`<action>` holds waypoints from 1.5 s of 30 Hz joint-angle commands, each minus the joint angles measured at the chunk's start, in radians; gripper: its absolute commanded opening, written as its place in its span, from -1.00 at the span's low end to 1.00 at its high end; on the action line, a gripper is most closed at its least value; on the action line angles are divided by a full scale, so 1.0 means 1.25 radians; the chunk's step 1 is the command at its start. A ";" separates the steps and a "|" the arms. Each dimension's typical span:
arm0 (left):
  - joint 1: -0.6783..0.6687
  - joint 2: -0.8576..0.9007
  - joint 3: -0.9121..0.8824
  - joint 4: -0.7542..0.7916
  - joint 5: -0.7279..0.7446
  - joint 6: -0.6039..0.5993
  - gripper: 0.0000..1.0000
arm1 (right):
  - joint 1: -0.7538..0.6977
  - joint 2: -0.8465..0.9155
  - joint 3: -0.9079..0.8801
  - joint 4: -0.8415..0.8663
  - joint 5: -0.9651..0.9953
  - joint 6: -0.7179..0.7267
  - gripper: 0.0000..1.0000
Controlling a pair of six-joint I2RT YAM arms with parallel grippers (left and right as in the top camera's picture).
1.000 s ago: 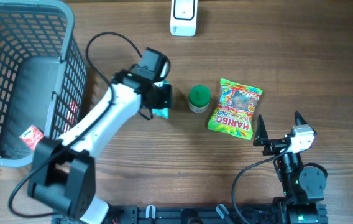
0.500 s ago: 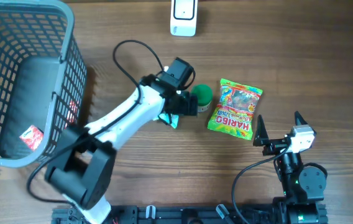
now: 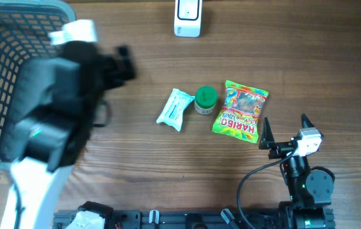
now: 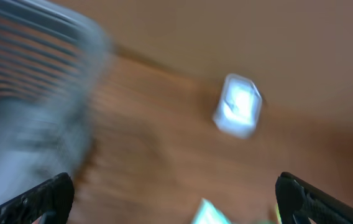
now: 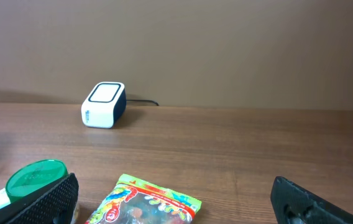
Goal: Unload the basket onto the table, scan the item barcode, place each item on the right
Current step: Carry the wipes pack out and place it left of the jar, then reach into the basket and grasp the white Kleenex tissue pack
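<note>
A white-and-teal packet [image 3: 175, 109] lies flat on the wooden table, just left of a green-lidded jar [image 3: 204, 99] and a Haribo sweets bag [image 3: 241, 111]. The white barcode scanner [image 3: 187, 18] stands at the table's far edge. My left arm is raised and blurred over the basket side. Its gripper [image 3: 123, 63] is well away from the packet, open and empty in the left wrist view [image 4: 176, 199], where the scanner [image 4: 237, 104] is a blur. My right gripper [image 3: 285, 135] rests open near the front, to the right of the Haribo bag [image 5: 145, 205] and green lid [image 5: 36, 177].
A grey mesh basket [image 3: 15, 25] fills the left side, partly hidden by my left arm. The scanner [image 5: 104, 104] has a cable running off to the right behind it. Bare wood lies between the items and the scanner.
My left gripper opened and let go of the white-and-teal packet beside the green-lidded jar. The arm then swung up and left towards the basket. The right arm has not moved.
</note>
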 commanded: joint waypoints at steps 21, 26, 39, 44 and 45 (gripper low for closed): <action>0.699 0.369 0.009 -0.319 0.058 -0.146 1.00 | -0.002 -0.006 -0.001 0.002 0.010 -0.009 1.00; 0.699 0.518 0.009 -0.314 0.035 -0.156 0.93 | -0.002 -0.006 -0.001 0.002 0.010 -0.009 0.99; 0.699 0.606 -0.062 -0.269 -0.046 -0.194 0.70 | -0.002 -0.006 -0.001 0.002 0.010 -0.009 0.99; 0.699 0.606 -0.107 -0.228 -0.019 -0.194 0.44 | -0.002 -0.006 -0.001 0.002 0.010 -0.009 0.99; 0.699 0.606 -0.113 -0.225 -0.020 -0.194 0.29 | -0.002 -0.006 -0.001 0.002 0.010 -0.009 0.99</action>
